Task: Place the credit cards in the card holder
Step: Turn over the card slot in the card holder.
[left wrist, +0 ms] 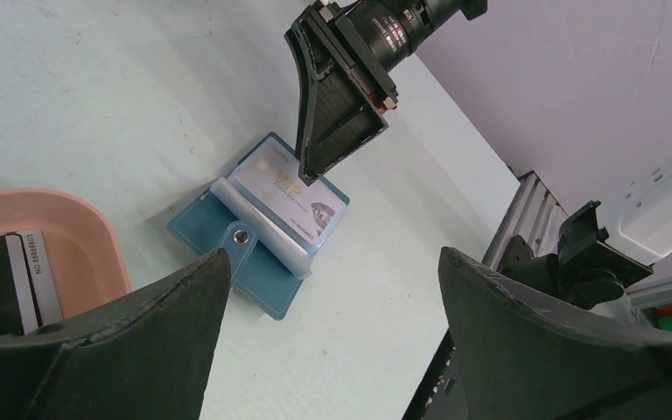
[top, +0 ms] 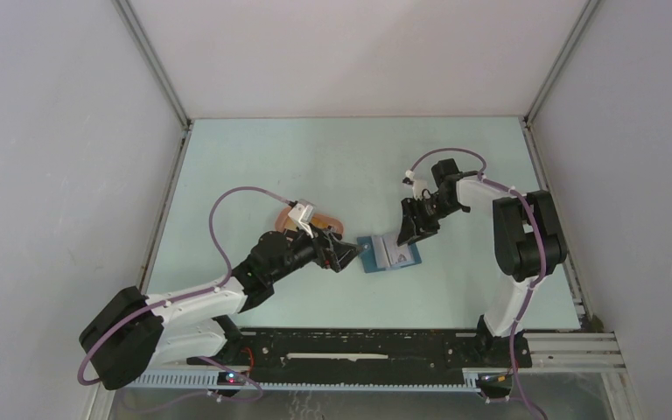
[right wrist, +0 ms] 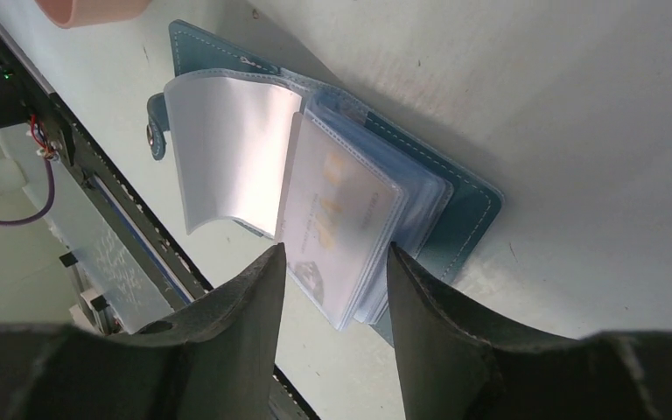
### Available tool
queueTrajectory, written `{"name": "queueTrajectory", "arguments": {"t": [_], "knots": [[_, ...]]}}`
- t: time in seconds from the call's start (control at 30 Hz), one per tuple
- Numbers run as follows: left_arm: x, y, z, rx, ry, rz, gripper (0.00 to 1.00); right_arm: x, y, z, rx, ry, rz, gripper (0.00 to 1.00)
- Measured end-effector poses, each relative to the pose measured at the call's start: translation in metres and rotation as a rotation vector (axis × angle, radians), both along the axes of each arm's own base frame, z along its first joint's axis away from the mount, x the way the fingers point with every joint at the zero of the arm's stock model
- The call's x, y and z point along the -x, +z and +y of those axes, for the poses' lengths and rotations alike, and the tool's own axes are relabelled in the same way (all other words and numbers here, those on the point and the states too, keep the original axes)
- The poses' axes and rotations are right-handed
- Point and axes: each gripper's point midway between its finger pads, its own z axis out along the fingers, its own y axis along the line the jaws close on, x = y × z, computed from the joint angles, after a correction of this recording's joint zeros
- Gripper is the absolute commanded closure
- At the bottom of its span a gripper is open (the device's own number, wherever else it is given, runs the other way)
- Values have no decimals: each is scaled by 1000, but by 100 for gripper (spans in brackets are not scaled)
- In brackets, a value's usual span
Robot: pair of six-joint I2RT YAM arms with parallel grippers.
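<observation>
Right pincer [right wrist: 334, 262], half open, points down at 1 whitish card [right wrist: 341, 201] in the blue card holder [right wrist: 468, 206], likely to push it deeper (left pincer [left wrist: 332, 255] hangs wide open).

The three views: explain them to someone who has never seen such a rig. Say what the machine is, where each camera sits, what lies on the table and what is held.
The machine is two robot arms bolted at the table's near edge. The top view looks down from above and behind them; the other two come from a camera on each wrist, that arm's own dark fingers at the bottom. On the table lie an open blue holder with clear sleeves and a pink tray with more cards. The left end effector is wide open and holds nothing. The right end effector stands over the holder, jaws either side of a whitish card; whether they grip it cannot be told.
</observation>
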Motion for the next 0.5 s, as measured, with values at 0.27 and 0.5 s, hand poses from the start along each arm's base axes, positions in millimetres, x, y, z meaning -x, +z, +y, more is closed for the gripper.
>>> {"name": "queueTrajectory", "arguments": {"t": [0.27,0.5], "knots": [[0,0,0,0,-1,0,8,2,3,3,-20,4,8,47],[0,-1,0,-1,-3,3,8,1,13,6,-66,3,2,58]]}}
